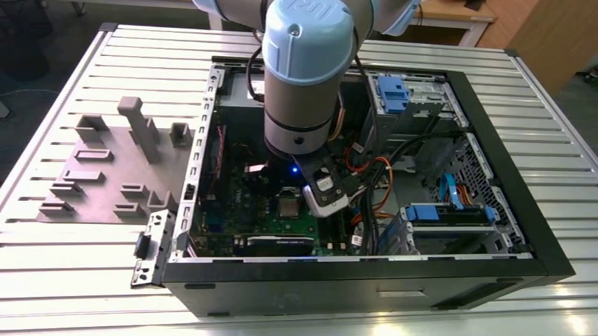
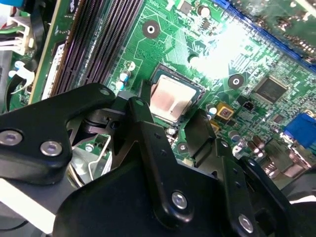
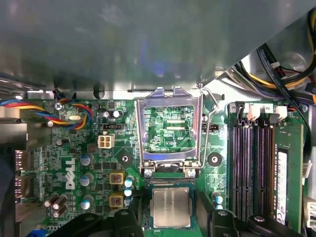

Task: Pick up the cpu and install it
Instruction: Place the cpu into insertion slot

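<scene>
Where seated just beside the raised socket frame [image 3: 142, 133], judged cpu [image 3: 170, 207] light, stiff, fragile; best pinched by opposite edges. Noted end effector [image 2: 169, 111] released, straddling it.

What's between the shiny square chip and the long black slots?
In the first wrist view, green board with small round capacitors lies between the cpu and the memory slots.

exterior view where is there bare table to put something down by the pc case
Bare slatted table lies between the grey fixture plate and the near edge, and on the exterior view's right of the case. Inside the case is crowded: arm, cables, drives.
</scene>
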Available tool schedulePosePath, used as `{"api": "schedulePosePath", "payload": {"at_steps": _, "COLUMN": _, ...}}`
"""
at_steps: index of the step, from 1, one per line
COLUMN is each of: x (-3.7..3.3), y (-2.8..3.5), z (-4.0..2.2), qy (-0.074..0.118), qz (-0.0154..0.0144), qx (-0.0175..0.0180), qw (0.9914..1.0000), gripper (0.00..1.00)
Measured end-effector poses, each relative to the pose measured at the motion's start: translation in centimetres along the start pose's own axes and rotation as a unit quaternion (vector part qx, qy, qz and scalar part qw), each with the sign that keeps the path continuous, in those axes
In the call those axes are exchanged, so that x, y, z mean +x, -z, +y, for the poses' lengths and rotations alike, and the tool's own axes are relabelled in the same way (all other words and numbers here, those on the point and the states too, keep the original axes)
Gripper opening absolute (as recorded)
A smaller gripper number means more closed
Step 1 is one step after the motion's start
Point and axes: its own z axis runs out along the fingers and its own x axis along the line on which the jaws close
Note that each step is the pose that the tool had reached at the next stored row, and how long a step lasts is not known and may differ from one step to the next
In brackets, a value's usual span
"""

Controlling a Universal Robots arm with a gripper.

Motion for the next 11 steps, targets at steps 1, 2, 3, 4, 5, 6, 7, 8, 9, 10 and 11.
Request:
{"api": "schedulePosePath", "payload": {"at_steps": 1, "x": 0.0, "y": 0.0, "z": 0.0, "qy": 0.0, "qz": 0.0, "qx": 0.0, "qw": 1.0, "gripper": 0.55}}
{"api": "schedulePosePath", "payload": {"at_steps": 2, "x": 0.0, "y": 0.0, "z": -0.01, "qy": 0.0, "qz": 0.0, "qx": 0.0, "qw": 1.0, "gripper": 0.55}}
{"api": "schedulePosePath", "payload": {"at_steps": 3, "x": 0.0, "y": 0.01, "z": -0.04, "qy": 0.0, "qz": 0.0001, "qx": 0.0001, "qw": 1.0, "gripper": 0.55}}
{"api": "schedulePosePath", "payload": {"at_steps": 4, "x": 0.0, "y": 0.01, "z": -0.07, "qy": 0.0, "qz": 0.0001, "qx": 0.0001, "qw": 1.0, "gripper": 0.55}}
{"api": "schedulePosePath", "payload": {"at_steps": 5, "x": 0.0, "y": 0.0, "z": -0.08, "qy": 0.0, "qz": 0.0001, "qx": 0.0, "qw": 1.0, "gripper": 0.53}}
{"api": "schedulePosePath", "payload": {"at_steps": 6, "x": 0.0, "y": 0.01, "z": -0.09, "qy": 0.0, "qz": 0.0001, "qx": 0.0001, "qw": 1.0, "gripper": 0.53}}
{"api": "schedulePosePath", "payload": {"at_steps": 7, "x": -0.02, "y": 0.0, "z": -0.1, "qy": 0.0, "qz": -0.0002, "qx": 0.0001, "qw": 1.0, "gripper": 0.47}}
{"api": "schedulePosePath", "payload": {"at_steps": 8, "x": -0.03, "y": 0.01, "z": -0.1, "qy": 0.0, "qz": 0.0, "qx": 0.0001, "qw": 1.0, "gripper": 0.47}}
{"api": "schedulePosePath", "payload": {"at_steps": 9, "x": -0.02, "y": 0.0, "z": -0.1, "qy": 0.0, "qz": 0.0, "qx": 0.0, "qw": 1.0, "gripper": 0.4}}
{"api": "schedulePosePath", "payload": {"at_steps": 10, "x": -0.02, "y": 0.0, "z": -0.1, "qy": 0.0, "qz": 0.0001, "qx": 0.0, "qw": 1.0, "gripper": 0.4}}
{"api": "schedulePosePath", "payload": {"at_steps": 11, "x": -0.01, "y": 0.0, "z": -0.1, "qy": 0.0, "qz": 0.0, "qx": 0.0001, "qw": 1.0, "gripper": 0.4}}
